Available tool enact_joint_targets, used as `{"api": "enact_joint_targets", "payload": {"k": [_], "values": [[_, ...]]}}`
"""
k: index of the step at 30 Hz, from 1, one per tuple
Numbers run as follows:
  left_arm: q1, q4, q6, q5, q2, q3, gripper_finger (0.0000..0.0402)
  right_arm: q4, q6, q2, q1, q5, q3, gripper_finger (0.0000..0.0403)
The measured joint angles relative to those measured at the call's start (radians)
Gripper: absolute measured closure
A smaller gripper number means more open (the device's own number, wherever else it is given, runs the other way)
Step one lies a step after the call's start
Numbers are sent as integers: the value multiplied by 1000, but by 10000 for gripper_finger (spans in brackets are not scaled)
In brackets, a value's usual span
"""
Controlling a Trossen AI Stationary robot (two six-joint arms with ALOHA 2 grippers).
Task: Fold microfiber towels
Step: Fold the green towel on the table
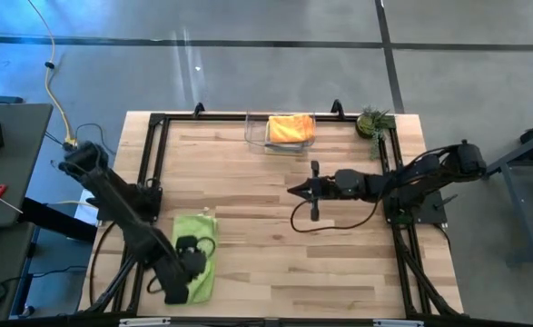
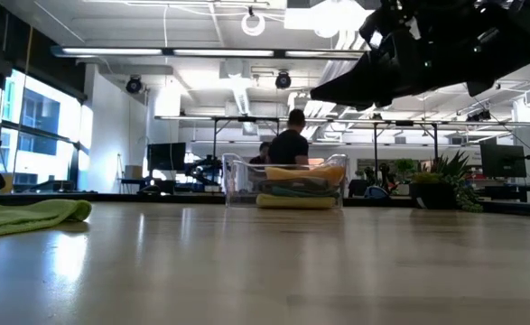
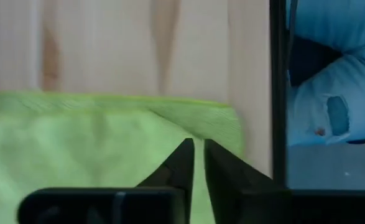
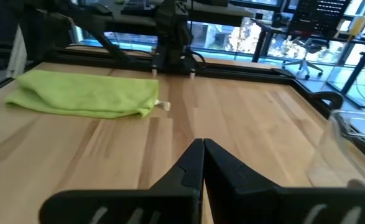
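The lime green towel (image 1: pixel 196 254) lies near the table's left near corner, soft and light, best pinched at one corner by the left gripper (image 3: pixel 198 163), whose fingers stand almost closed and empty above it.

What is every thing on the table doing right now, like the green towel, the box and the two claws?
lime green towel: lying folded on the table, partly under the left arm.
clear bin: open, holding stacked towels, orange on top.
orange towel: lying in the bin.
left claw: fingers nearly together, over the green towel.
right claw: shut, empty, above bare wood.
potted plant: upright at the table's corner.
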Motion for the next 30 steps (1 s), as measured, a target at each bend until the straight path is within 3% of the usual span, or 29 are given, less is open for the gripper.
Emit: {"api": "enact_joint_targets", "payload": {"k": [8, 15, 23, 30], "values": [[-80, -155, -202, 86, 255, 259, 276, -1, -9, 0, 55, 3, 0, 403], [-135, -285, -317, 94, 440, 437, 207, -7, -28, 0, 82, 3, 0, 403], [-170, -435, -389, 79, 595, 569, 190, -27, -25, 0, 118, 25, 1, 403], [-196, -547, -463, 58, 642, 595, 192, -30, -27, 0, 153, 56, 1, 403]]}}
